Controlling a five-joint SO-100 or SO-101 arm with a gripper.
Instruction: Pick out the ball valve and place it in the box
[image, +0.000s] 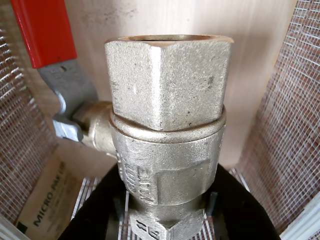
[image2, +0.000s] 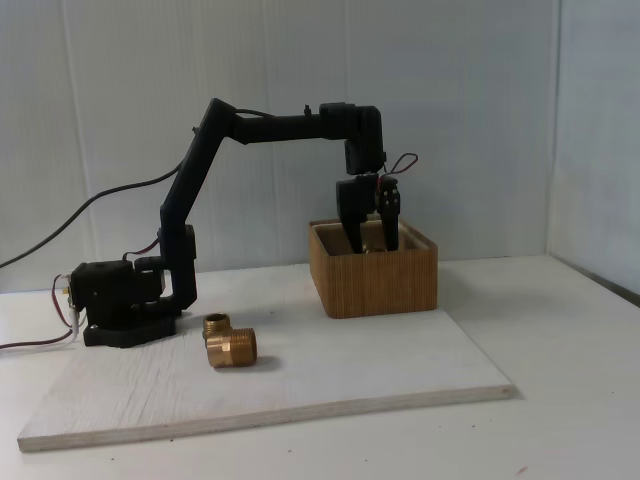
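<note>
The gripper, clamped on the ball valve, hangs inside the box above its floor, the placing step apparently near its end, with only a release and a clean lift out seemingly remaining.

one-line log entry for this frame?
phase: place | claw: shut on valve, lowered into box | valve: not yet released | elbow: on board, untouched

The brass ball valve with its red lever fills the wrist view's centre. It sits inside the ribbed wooden box, right of centre in the fixed view.
</note>
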